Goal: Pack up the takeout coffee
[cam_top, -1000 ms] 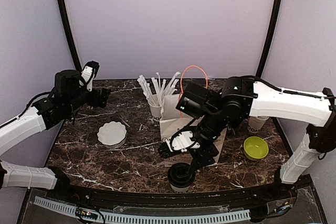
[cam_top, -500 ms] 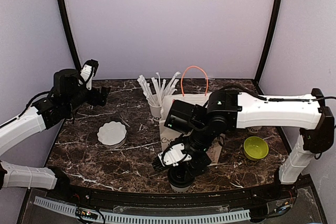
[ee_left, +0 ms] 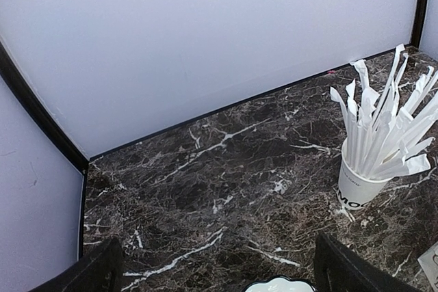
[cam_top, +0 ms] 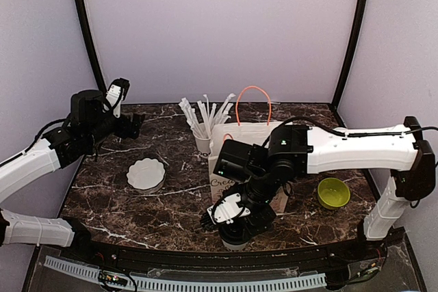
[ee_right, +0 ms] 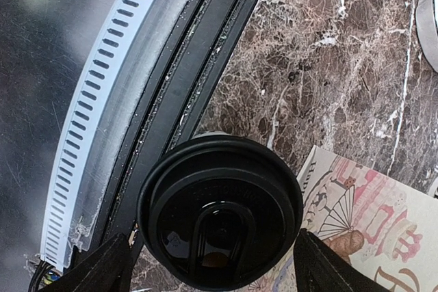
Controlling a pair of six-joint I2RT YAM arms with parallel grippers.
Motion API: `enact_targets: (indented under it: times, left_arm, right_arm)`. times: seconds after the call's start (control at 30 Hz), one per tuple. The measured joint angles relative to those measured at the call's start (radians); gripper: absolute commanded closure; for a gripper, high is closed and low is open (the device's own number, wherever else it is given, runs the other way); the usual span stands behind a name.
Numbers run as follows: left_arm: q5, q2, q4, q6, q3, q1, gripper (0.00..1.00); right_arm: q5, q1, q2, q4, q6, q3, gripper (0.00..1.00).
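Sitting at the near edge of the dark marble table (cam_top: 171, 203), the small white paper cup with the black plastic lid (ee_right: 219, 217) now has your right claw (ee_right: 213, 237) right over it, where a moment ago the claw was a bit higher and off to the side. Its two fingers (ee_right: 102, 268) are spread wide, one on each side of the lid and not squeezing yet, so the cup looks ready to be grabbed. The white paper bag with the orange handle (cam_top: 239, 133) stands just behind the cup, waiting for it.
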Motion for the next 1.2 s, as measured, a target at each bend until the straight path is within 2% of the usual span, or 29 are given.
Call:
enact_targets:
  times: [0.3, 0.63, 1.2]
  left_arm:
    - [0.01, 0.002, 0.0, 0.0, 0.0, 0.0, 0.01]
    - [0.027, 0.002, 0.0, 0.0, 0.0, 0.0, 0.01]
    - [0.04, 0.014, -0.001, 0.0, 0.0, 0.0, 0.01]
  right_arm:
    - [0.025, 0.0, 0.023, 0.008, 0.008, -0.001, 0.2]
    - [0.027, 0.002, 0.038, 0.008, 0.019, -0.001, 0.27]
    - [0.053, 0.021, 0.039, 0.009, 0.023, -0.001, 0.24]
